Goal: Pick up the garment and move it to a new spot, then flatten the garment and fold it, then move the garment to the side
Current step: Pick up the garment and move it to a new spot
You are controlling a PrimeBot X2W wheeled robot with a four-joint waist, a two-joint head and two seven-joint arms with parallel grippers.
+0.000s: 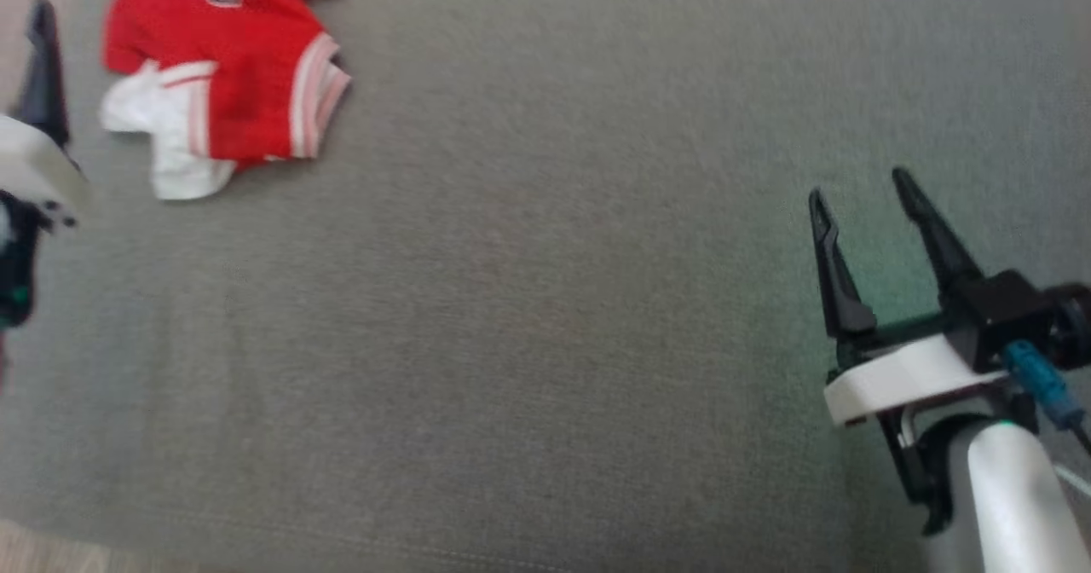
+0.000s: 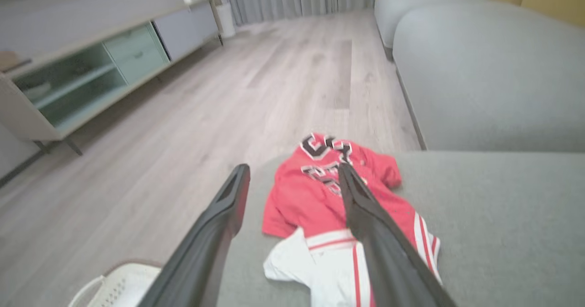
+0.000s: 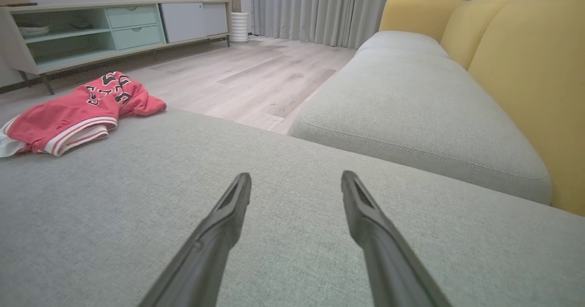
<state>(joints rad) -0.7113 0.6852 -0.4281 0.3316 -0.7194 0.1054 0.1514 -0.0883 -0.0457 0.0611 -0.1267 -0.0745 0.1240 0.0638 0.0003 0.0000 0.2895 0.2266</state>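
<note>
R hand [image 1: 859, 186]: two long matte-black fingers [image 1: 839, 274], slim, tapering to pointed tips. They sit on a white curved plate [image 1: 895, 381] w/ a black block [image 1: 1001, 304] behind it. Blue plug [image 1: 1036, 381] at the side, thin pale cable [image 1: 1072, 477] nearby. Forearm [image 1: 1006, 496] pale grey-white, rounded, smooth. L hand [image 2: 292, 167]: same dark fingers, grey sheen along the flat faces; white housing [image 1: 34, 168], teal bit [image 1: 13, 292] below it.

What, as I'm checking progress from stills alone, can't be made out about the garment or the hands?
Garment: the head view's top edge cuts off its upper part; in the left wrist view a finger of the left hand crosses its print.
Left hand: blurred and cut by the head view's left edge.
White basket: cut by the left wrist view's bottom edge.
</note>
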